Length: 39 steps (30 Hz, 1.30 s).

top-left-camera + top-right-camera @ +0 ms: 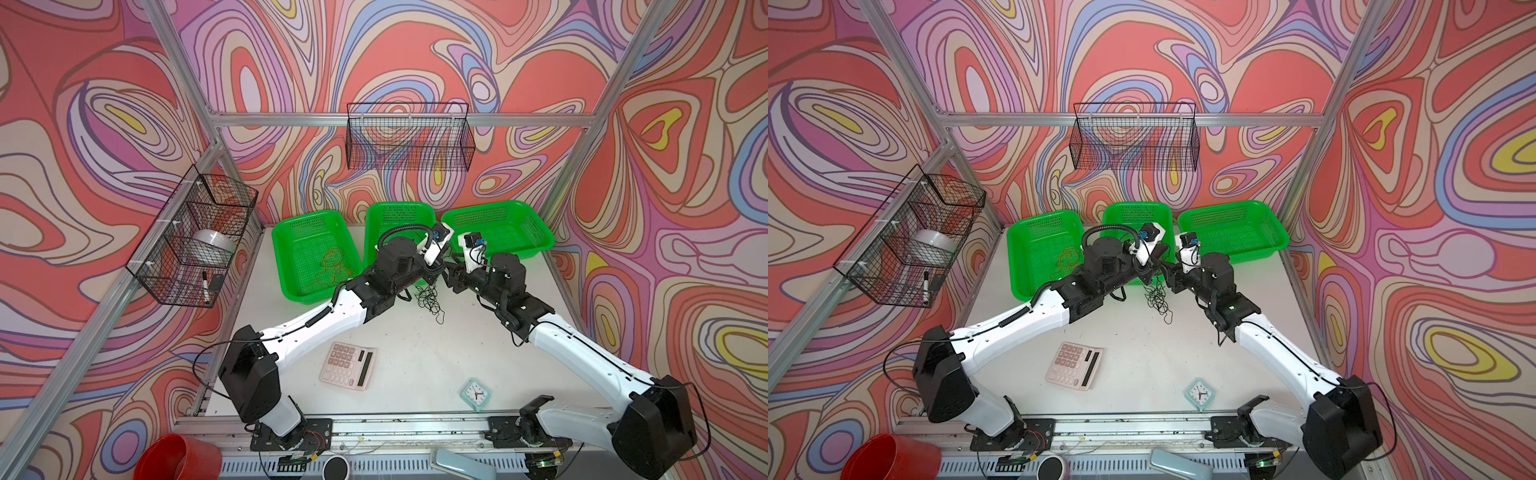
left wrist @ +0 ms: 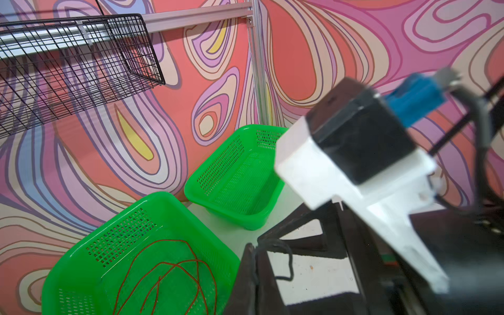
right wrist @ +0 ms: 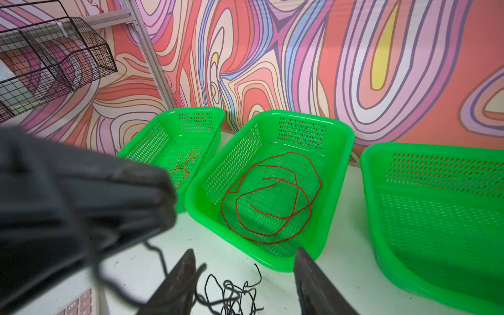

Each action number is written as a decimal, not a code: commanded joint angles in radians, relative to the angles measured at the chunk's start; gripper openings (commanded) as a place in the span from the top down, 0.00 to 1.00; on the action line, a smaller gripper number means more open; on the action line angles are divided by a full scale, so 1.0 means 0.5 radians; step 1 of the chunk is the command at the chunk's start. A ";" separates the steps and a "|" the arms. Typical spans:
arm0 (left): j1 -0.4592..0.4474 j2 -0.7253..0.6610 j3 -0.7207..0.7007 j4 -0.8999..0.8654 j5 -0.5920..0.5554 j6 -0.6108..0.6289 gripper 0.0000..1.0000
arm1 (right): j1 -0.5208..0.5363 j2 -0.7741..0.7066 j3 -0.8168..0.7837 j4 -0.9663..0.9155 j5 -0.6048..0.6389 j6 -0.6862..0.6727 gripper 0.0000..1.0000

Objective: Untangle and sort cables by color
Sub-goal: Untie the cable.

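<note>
Along the back edge of the tabletop three green baskets are set in a row; the orange cable is seen lying in the left basket, and the red cable is coiled loosely in the middle basket; the right basket is seen to hold nothing. Two colours can thus be judged sorted; the black cable is left, bunched in a tangle on the tabletop just in front of the middle basket, so the task is judged roughly two thirds done, with the black one presumably meant for the right basket. Both arms are stretched forward from the near rail and angled inward, so that the wrists are brought close together above the tangle. The left gripper is shown with jaws pressed together, and a black strand appears to be pinched there, trailing towards the tangle; the right gripper is held with jaws parted and nothing gripped, the tangle lying just below and between them.
</note>
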 commanded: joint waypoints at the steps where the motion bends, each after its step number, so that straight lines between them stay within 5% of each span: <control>1: -0.025 -0.085 0.082 -0.023 0.013 0.029 1.00 | 0.004 0.058 0.036 0.088 0.057 0.108 0.45; 5: -0.035 -0.116 0.097 -0.024 0.011 0.019 1.00 | 0.001 0.154 0.066 0.015 0.234 0.191 0.56; 20: -0.035 -0.249 0.246 -0.142 0.077 -0.003 1.00 | -0.222 0.441 -0.116 -0.104 0.328 0.297 0.70; 39: -0.035 -0.274 0.562 -0.278 0.004 0.255 1.00 | -0.309 0.775 -0.113 -0.344 0.239 0.456 0.71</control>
